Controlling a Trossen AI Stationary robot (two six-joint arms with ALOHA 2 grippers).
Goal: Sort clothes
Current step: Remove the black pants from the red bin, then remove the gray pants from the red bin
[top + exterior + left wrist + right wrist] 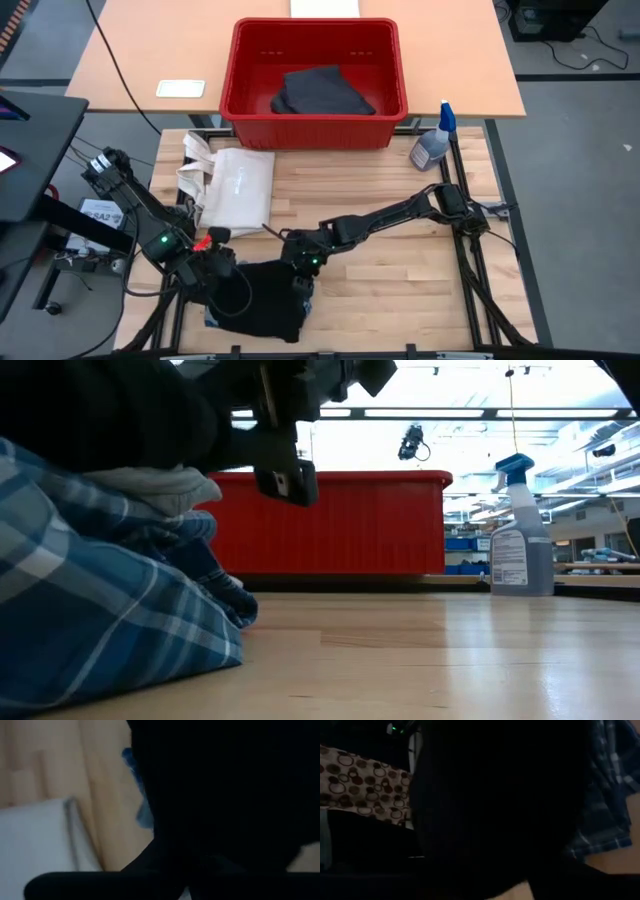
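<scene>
A black fabric (262, 300) lies spread at the table's near edge, left of centre, on top of a blue-and-white plaid cloth (90, 620). My left gripper (218, 268) is at the fabric's far left corner. My right gripper (298, 262) is at its far right corner. Only the left is shut on it. Black fabric fills both wrist views (225, 795) (495, 805), and the plaid cloth shows beside it in the right wrist view (605, 795). A dark grey cloth (320, 92) lies in the red bin (395, 60). My left gripper holds the black fabric at its far left edge (232, 270), coming slanting down from the table's left. The fabric hides the fingers. Its far edge is raised, and the rest lies on the plaid cloth. My right gripper is open at the black fabric's far right edge (285, 268), coming slanting down from the table's right. A finger shows over the fabric. The far edge (150, 420) is raised above the plaid pile, and the near part lies on it.
A white tote bag (235, 185) lies on the table's left, just beyond my left gripper. A spray bottle (435, 145) stands at the far right. The red bin stands past the table's far edge. A cream cloth with brown rings (360, 785) shows in the right wrist view.
</scene>
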